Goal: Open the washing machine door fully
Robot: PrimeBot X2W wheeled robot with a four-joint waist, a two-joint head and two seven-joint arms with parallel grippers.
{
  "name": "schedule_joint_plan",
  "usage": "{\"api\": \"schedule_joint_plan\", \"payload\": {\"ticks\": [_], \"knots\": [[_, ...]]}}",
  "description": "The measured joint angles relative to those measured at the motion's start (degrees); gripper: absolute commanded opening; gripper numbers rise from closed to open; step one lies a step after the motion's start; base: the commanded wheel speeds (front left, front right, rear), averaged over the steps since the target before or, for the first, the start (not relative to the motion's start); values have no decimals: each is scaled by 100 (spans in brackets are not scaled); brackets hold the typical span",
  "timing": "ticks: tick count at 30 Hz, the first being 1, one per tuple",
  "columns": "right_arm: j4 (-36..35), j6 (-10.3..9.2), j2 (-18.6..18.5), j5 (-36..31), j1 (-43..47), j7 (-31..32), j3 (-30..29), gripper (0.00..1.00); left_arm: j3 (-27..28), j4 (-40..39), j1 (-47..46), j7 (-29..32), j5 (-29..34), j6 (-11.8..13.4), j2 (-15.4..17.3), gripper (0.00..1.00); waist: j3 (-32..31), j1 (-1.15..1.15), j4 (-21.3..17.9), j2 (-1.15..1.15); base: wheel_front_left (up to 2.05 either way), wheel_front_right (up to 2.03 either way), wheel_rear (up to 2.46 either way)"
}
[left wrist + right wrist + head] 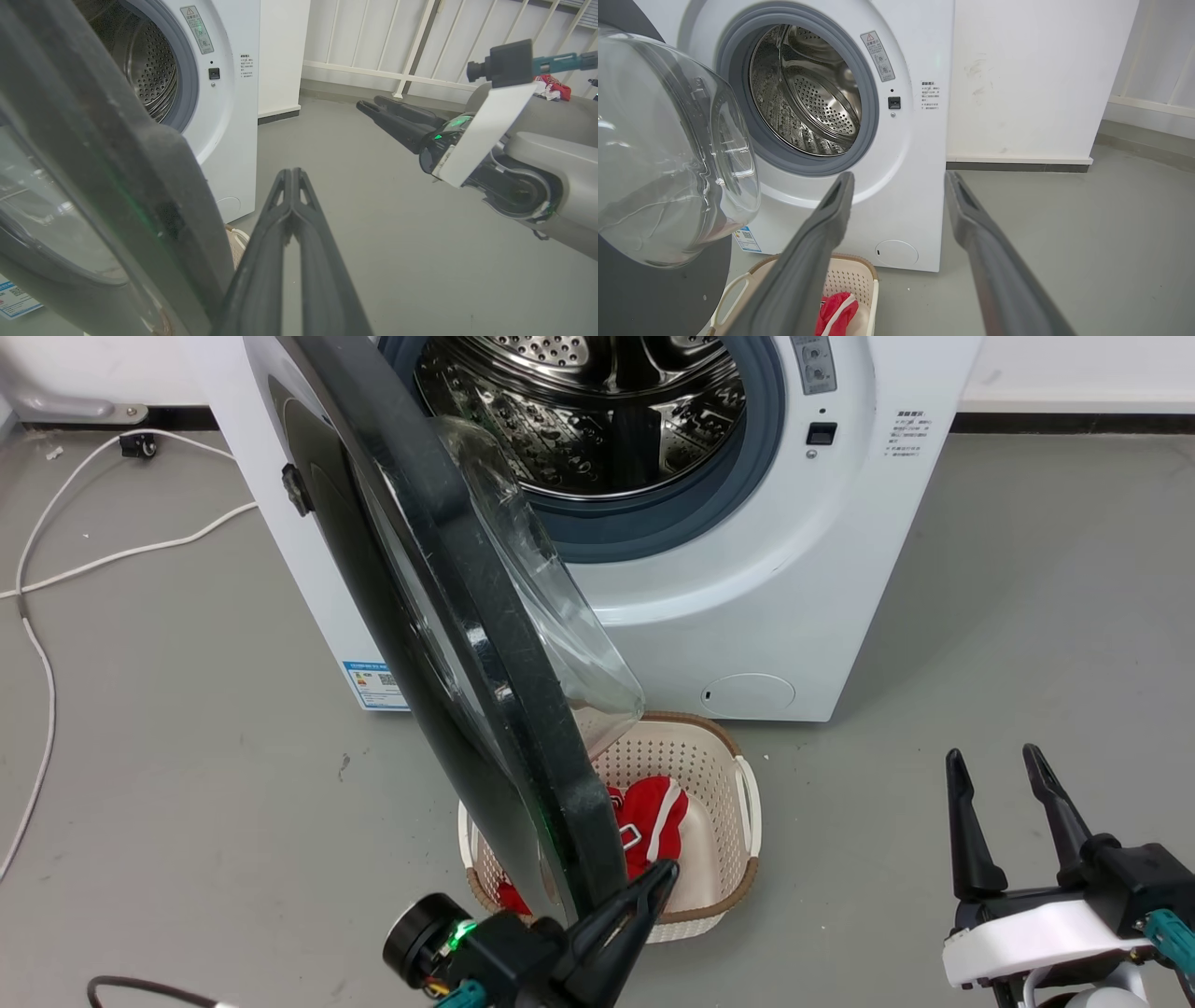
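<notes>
Left gripper (292, 173) closed beside washing machine door (149, 196) | blue label (375, 683) illegible

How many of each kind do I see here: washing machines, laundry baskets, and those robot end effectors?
Washing machine: 1
Laundry basket: 1
End effectors: 2 (left end effector, right end effector)
Total: 4
</notes>
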Motion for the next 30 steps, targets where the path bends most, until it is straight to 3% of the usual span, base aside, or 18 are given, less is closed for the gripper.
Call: {"api": "schedule_joint_plan", "payload": {"ticks": [11, 23, 30], "knots": [[93, 0, 0, 58, -85, 42, 77, 100, 161, 1010, -565, -680, 98, 126, -410, 0, 46, 0, -65, 0, 0, 0, 0], [138, 0, -1, 116, -75, 48, 66, 100, 232, 1214, -566, -914, 87, 265, -472, 0, 8, 0, -92, 0, 0, 0, 0], [116, -1, -1, 130, 7, 99, -69, 100, 246, 1099, -363, -945, 23, 380, -446, 0, -14, 0, 163, 0, 0, 0, 0]]}}
